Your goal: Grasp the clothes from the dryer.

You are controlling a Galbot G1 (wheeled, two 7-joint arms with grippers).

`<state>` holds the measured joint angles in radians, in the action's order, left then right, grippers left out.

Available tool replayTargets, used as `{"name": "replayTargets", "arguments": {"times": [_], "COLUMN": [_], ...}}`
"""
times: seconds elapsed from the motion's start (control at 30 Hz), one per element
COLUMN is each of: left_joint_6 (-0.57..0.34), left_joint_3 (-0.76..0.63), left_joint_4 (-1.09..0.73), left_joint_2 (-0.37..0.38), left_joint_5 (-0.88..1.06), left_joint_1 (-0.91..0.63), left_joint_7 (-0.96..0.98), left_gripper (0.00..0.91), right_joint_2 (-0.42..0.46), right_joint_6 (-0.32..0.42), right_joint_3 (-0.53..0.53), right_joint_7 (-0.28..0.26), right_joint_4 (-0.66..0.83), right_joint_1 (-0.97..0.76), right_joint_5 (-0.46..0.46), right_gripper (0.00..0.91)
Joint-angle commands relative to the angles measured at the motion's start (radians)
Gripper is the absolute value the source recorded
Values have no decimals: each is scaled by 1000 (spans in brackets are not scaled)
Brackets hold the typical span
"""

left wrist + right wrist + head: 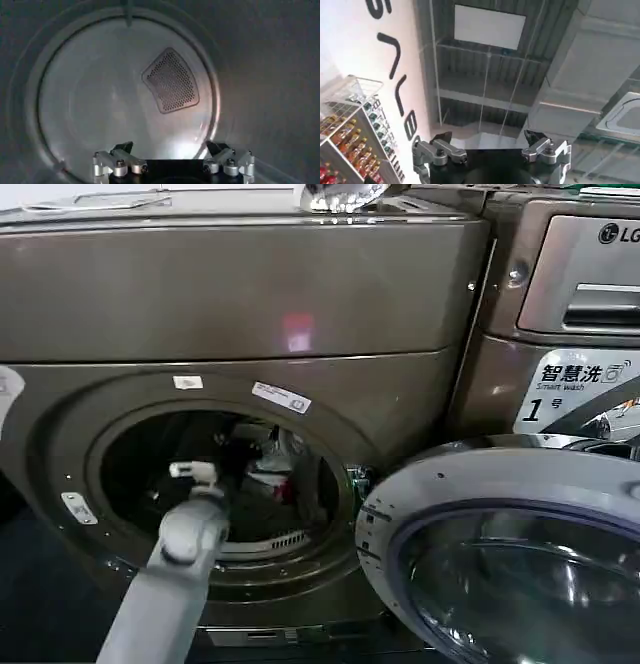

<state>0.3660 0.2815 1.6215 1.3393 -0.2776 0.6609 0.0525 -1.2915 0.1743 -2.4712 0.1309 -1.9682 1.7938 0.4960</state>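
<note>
The dryer [240, 294] is the big bronze-grey machine in front of me, and its round door [470, 474] hangs open to the right. Inside the porthole lie the clothes [268, 469], a dark heap with red and white parts. My left arm [188, 534] reaches through the porthole, to the left of the heap. In the left wrist view my left gripper [169, 147] is open with nothing between its fingers, facing the drum's back wall [100, 100] and its perforated vent [171, 80]. My right gripper [487, 136] is open, holds nothing and points up at the ceiling.
An LG-marked machine [575, 274] with a "1" sticker [535, 409] stands right of the dryer. The open glass door fills the lower right of the head view. A shiny object [340, 194] lies on the dryer's top. Shelves of bottles [345, 145] show in the right wrist view.
</note>
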Motion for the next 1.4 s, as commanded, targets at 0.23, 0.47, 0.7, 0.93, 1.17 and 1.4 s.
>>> {"name": "replayTargets", "arguments": {"times": [0.23,0.47,0.7,0.93,1.17,1.4], "left_joint_6": [-77,-155,-295,-448,-435,-430], "left_joint_3": [-67,-278,-535,-656,-710,-777], "left_joint_4": [-648,-805,-978,-1114,-1125,-1145], "left_joint_2": [140,65,-12,-9,-2,13], "left_joint_5": [74,362,588,801,916,979], "left_joint_1": [-468,-574,-699,-775,-776,-773], "left_joint_7": [-63,-300,-666,-876,-964,-1022], "left_gripper": [907,907,907,907,907,907], "right_joint_2": [-10,-10,-8,-8,-6,-10], "right_joint_6": [5,15,18,21,19,21], "right_joint_3": [10,12,15,8,17,24], "right_joint_7": [6,3,-1,-6,-13,-17], "right_joint_4": [-9,4,3,10,-4,-7], "right_joint_1": [-5,2,4,16,16,13], "right_joint_5": [1,4,5,8,17,15], "right_gripper": [907,907,907,907,907,907]}}
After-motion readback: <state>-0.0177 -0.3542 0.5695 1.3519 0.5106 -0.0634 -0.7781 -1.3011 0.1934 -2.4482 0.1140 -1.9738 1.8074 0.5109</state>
